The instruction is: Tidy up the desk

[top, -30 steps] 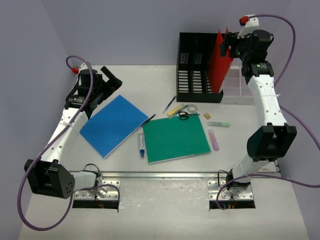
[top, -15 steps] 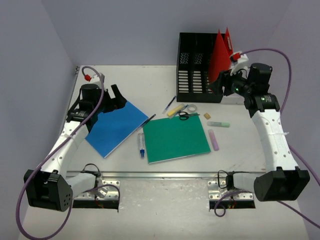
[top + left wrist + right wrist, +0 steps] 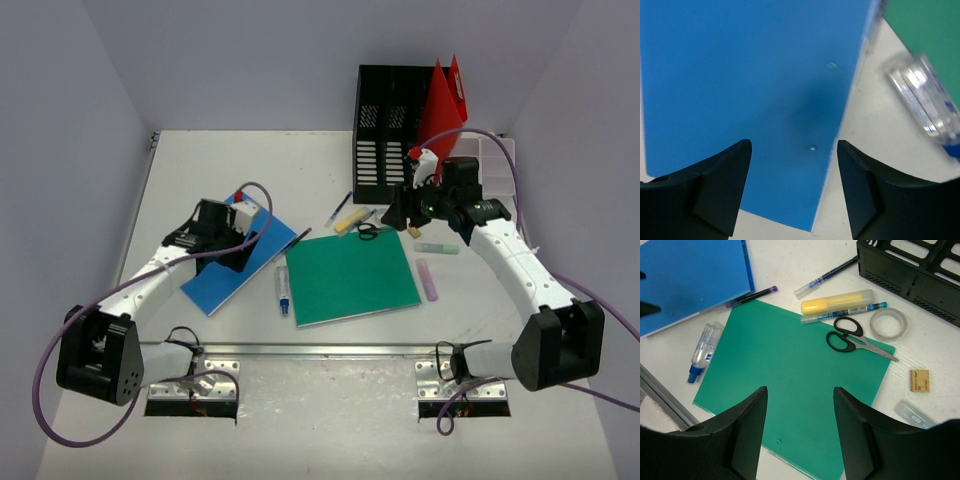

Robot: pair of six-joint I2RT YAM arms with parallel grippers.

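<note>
The white desk point(image 3: 200, 165) carries a blue sheet point(image 3: 213, 282) at the left and a green sheet point(image 3: 352, 277) in the middle. My left gripper point(image 3: 793, 150) hovers open, close over the blue sheet point(image 3: 740, 75) near its right edge, with nothing between its fingers. My right gripper point(image 3: 800, 392) hangs open and empty above the green sheet point(image 3: 790, 365). In the top view it point(image 3: 400, 212) is over the scissors point(image 3: 375, 231). Scissors point(image 3: 850, 340), tape roll point(image 3: 888, 323), yellow highlighter point(image 3: 837, 302) and pens lie along the green sheet's far edge.
A black mesh file holder point(image 3: 392, 135) with a red folder point(image 3: 440, 105) stands at the back, a clear compartment box point(image 3: 497, 160) beside it. A glue bottle point(image 3: 283, 290) lies between the sheets. An eraser point(image 3: 415, 231), a green highlighter point(image 3: 437, 248) and a pink highlighter point(image 3: 428, 280) lie right of the green sheet.
My left arm moved toward the front of the desk and down onto the blue sheet, its jaws narrowing. My right arm came down from the file holder to the middle of the desk, its jaws narrowing a little.
</note>
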